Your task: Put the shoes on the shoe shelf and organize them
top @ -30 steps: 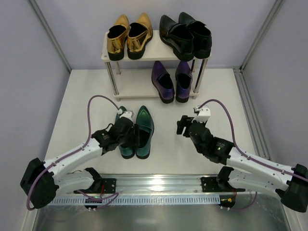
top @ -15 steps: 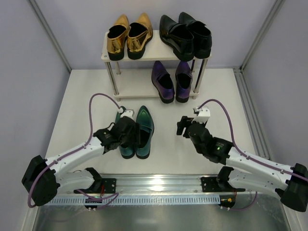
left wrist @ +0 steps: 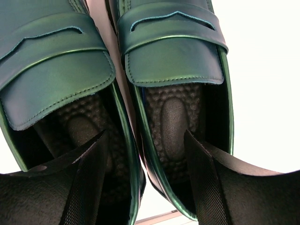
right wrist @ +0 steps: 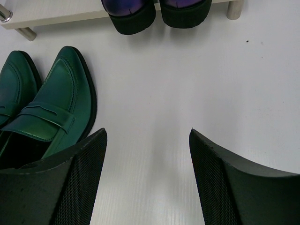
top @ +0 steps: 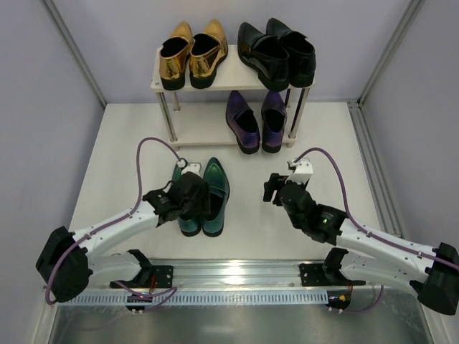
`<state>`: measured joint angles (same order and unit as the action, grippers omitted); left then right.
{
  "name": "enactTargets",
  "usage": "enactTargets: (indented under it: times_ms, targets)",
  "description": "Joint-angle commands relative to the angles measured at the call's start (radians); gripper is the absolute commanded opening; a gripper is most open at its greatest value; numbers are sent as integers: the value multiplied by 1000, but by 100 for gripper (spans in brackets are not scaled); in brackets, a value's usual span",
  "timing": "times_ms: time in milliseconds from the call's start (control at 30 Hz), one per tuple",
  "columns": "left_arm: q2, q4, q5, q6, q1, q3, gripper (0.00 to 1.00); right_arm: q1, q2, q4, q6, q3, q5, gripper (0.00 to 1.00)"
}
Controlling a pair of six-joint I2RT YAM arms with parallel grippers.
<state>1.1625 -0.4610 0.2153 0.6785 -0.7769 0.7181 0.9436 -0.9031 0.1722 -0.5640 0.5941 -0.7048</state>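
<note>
On table [top: 115, 165], just in front of the shoe shelf [top: 203, 137]: the teal pair [top: 215, 188], side by side and touching, toes toward the shelf. I see the left gripper [left wrist: 146, 136] directly over the foot openings of this pair, jaws spread. In the wrist view its fingers [left wrist: 79, 187] reach one into each shoe's opening, and the two adjoining inner walls lie between them. I see dark insole between the right-hand finger and that wall, so I log no clamp on the shoes.

I note the right gripper [right wrist: 147, 131] is well to the right of the teal pair, over bare table, jaws wide with nothing between them.

Shelf contents: gold pair [top: 192, 51] top left, black pair [top: 276, 51] top right, purple pair [top: 254, 122] on the lower board, right side.
</note>
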Motion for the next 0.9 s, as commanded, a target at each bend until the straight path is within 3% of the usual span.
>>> enactTargets:
  times_ms: [0, 800, 867]
  targets:
    - [14, 18, 27, 16, -2, 43, 64, 6, 12, -5, -17, 9, -18, 73]
    - [72, 24, 38, 23, -4, 38, 64, 6, 44, 6, -11, 1, -24, 73]
    - [77, 31, 30, 18, -4, 32, 57, 6, 46, 7, -14, 0, -22, 73]
